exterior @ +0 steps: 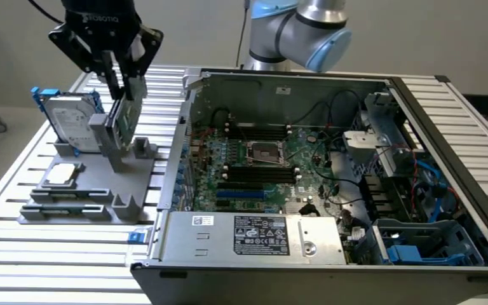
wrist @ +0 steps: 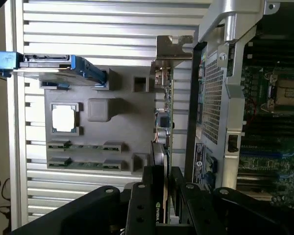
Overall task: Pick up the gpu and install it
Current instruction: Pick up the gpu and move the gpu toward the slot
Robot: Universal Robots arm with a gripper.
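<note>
Wrist view: jaws clamp gpu (wrist: 164, 117) edge, silver bracket (wrist: 174, 46) beyond.

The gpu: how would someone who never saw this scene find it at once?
On the exterior view's left, beside the open case, sits a grey holder. The gpu stands on edge there, gripped by the pincer. Unlike the blue-framed drive beside it and the flat silver square, it is a thin green board with a black cover.
</note>
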